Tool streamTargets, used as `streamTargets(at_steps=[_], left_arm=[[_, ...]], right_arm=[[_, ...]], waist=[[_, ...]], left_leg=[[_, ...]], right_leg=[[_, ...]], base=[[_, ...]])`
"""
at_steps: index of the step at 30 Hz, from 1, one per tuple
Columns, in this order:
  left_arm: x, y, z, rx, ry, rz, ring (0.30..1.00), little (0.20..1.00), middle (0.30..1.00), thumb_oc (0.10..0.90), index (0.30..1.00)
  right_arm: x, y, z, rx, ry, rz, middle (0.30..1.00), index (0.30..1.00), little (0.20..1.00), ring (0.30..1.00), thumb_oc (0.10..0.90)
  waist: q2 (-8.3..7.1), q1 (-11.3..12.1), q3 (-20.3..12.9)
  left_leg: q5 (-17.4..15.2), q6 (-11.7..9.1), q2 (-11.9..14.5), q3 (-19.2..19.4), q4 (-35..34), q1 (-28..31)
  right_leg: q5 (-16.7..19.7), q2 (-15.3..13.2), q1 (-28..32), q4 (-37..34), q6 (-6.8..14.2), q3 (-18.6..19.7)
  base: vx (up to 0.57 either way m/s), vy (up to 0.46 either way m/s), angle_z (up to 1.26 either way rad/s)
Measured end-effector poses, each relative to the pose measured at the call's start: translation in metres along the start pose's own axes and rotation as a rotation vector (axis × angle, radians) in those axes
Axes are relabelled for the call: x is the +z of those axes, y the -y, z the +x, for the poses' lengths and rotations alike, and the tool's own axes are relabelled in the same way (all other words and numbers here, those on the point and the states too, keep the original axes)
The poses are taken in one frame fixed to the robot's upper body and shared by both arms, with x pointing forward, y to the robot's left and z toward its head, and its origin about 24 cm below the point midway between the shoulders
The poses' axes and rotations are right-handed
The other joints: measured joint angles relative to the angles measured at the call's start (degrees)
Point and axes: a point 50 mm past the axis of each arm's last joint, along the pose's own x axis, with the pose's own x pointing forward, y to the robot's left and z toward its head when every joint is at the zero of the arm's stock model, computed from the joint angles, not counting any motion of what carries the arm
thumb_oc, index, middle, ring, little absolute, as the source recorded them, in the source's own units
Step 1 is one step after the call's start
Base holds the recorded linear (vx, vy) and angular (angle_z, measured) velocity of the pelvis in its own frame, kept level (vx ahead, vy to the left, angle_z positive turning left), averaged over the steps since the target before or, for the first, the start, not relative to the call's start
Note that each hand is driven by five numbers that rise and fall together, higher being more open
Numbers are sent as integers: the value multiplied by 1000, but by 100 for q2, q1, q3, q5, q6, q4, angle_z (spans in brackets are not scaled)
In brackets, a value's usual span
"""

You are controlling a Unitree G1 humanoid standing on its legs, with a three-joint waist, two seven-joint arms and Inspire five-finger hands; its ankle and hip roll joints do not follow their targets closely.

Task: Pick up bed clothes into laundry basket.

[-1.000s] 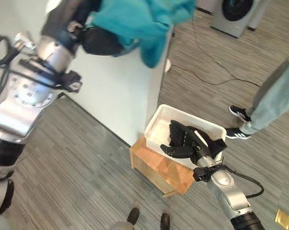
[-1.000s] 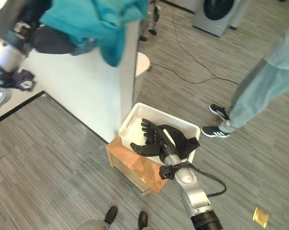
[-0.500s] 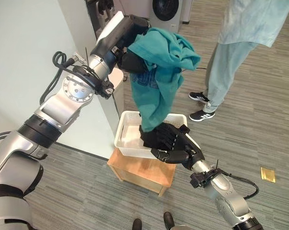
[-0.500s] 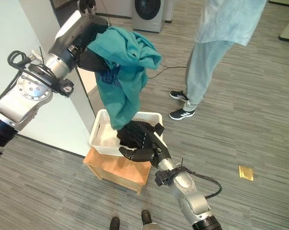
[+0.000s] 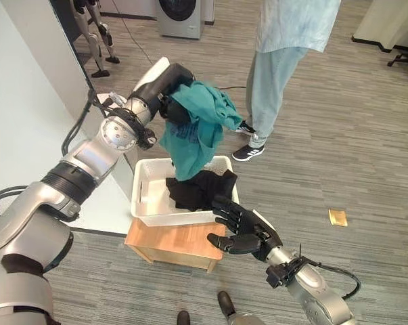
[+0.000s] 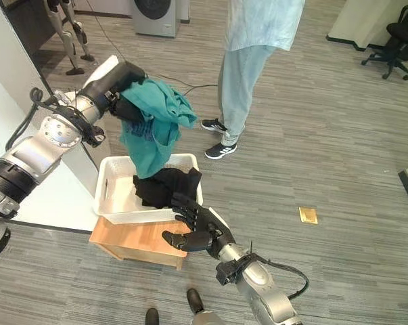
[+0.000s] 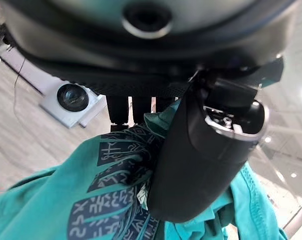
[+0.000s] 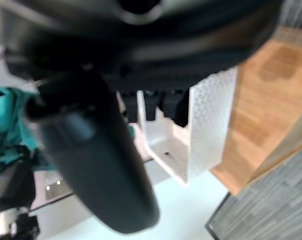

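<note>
A teal garment (image 5: 198, 127) hangs from my left hand (image 5: 172, 110), which is shut on it above a white laundry basket (image 5: 147, 205). Its lower end dangles into the basket, touching a black garment (image 5: 202, 189) that lies heaped inside. In the left wrist view the thumb (image 7: 201, 160) presses into the teal cloth (image 7: 90, 200). My right hand (image 5: 245, 231) is open with spread fingers, just outside the basket's near right corner and holding nothing. The right wrist view shows the basket wall (image 8: 211, 115) past that hand's fingers.
The basket stands on a low wooden stand (image 5: 171, 245). A white panel (image 5: 28, 128) rises close on the left. A person (image 5: 279, 64) stands on the grey floor just beyond the basket. A washing machine (image 5: 179, 15) is at the back; a small yellow piece (image 5: 337, 217) lies right.
The camera has swung, shifting the whole scene. My left hand has lowered the teal garment towards the basket. My right hand has drawn back from over the basket to its near corner.
</note>
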Motion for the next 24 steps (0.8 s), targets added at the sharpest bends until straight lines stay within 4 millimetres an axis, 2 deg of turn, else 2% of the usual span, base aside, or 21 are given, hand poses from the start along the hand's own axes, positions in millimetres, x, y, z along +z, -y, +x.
streamTargets(at_steps=[6, 12, 15, 16, 17, 18, 21, 24], left_arm=[[-23, 2, -4, 4, -108, -2, 300, 300, 300, 400, 300], [-54, 21, -16, -56, -223, 42, 300, 300, 300, 400, 300], [-84, 32, -27, -58, -363, 3, 300, 300, 300, 400, 300], [-93, 32, -32, -60, -405, 16, 300, 300, 300, 400, 300], [-97, 33, -35, -70, -427, 40, 528, 528, 528, 552, 528], [-101, 34, -36, -81, -447, 42, 900, 900, 900, 800, 900], [-108, 38, -39, -87, -482, 36, 900, 900, 900, 800, 900], [-105, 37, -37, -88, -465, 40, 900, 900, 900, 800, 900]], right_arm=[[-10, 0, -9, -24, -33, 20, 900, 900, 900, 900, 800], [-18, 1, -16, -42, -57, 37, 900, 900, 900, 900, 800], [-17, 1, -16, -42, -54, 38, 900, 900, 900, 900, 800], [-17, 1, -16, -43, -54, 38, 900, 900, 900, 900, 800], [-18, 1, -17, -44, -56, 40, 900, 900, 900, 900, 800], [-19, 1, -18, -46, -59, 41, 900, 900, 900, 900, 800], [-20, 0, -19, -47, -63, 45, 900, 900, 900, 900, 800], [-19, 0, -18, -45, -59, 45, 900, 900, 900, 900, 800]], waist=[[-216, -60, 41], [-432, -67, 157], [-551, -63, 198], [-637, -73, 244], [-688, -77, 270], [-723, -77, 287], [-772, -78, 321], [-763, -57, 329]], left_leg=[[2, -1, 9, 122, 0, -165], [-1, -8, 39, 153, 0, -239], [-7, -15, 73, 244, 0, -309], [-5, -15, 57, 274, 0, -341], [-2, -19, 70, 278, 1, -358], [0, -21, 69, 276, 1, -374], [0, -22, 85, 272, 1, -423], [-1, -23, 103, 252, 1, -433]], right_leg=[[56, 25, -209, -2, -15, 17], [103, 64, -303, -2, -35, 12], [184, 98, -416, -2, -7, 4], [204, 104, -462, -2, -29, 7], [205, 108, -480, -2, -30, 8], [206, 113, -494, -2, -30, 6], [207, 117, -538, -3, -32, 2], [206, 114, -542, -4, -32, -17]], base=[[-6, -8, -11], [-31, -8, -3], [-34, -16, -17], [-51, -27, -13], [-31, -21, -7], [0, 0, 0], [0, 0, 0], [5, -3, 2]])
